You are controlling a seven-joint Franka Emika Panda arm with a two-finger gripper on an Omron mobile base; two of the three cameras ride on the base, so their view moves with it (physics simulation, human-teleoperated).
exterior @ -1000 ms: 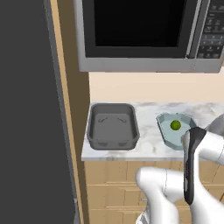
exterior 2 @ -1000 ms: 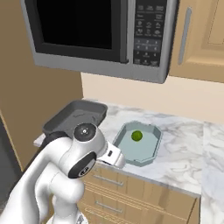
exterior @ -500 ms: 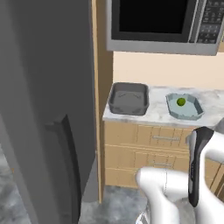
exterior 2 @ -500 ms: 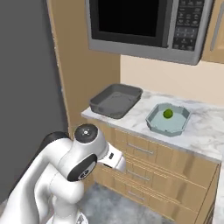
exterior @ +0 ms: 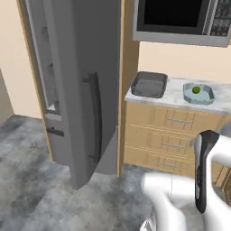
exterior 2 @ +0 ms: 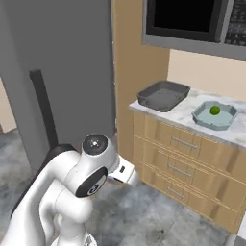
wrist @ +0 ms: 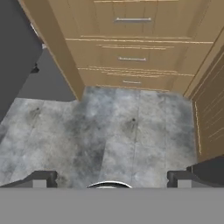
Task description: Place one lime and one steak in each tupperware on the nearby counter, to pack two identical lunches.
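Note:
On the marbled counter [exterior: 174,92] [exterior 2: 185,113] stand two tupperware trays. The dark grey tupperware [exterior: 149,84] [exterior 2: 163,94] on the left holds nothing that I can see. To its right, the pale blue tupperware [exterior: 205,96] [exterior 2: 211,124] holds one green lime [exterior: 196,90] [exterior 2: 215,110]. The steak is out of view. My gripper [wrist: 111,179] hangs low, well back from the counter, and faces the grey floor [wrist: 109,127]. It is open, with nothing between its fingertips [wrist: 43,177].
A tall grey fridge [exterior: 76,81] [exterior 2: 57,72] with a dark handle [exterior: 95,117] stands left of the counter. A microwave [exterior: 180,20] [exterior 2: 192,21] hangs above it. Wooden drawers [exterior: 176,135] [wrist: 131,39] run below the counter. Open floor lies between me and the cabinets.
The whole picture has shifted: the base has backed away from the counter, so the trays look smaller and the fridge has come into view. The gripper stays open.

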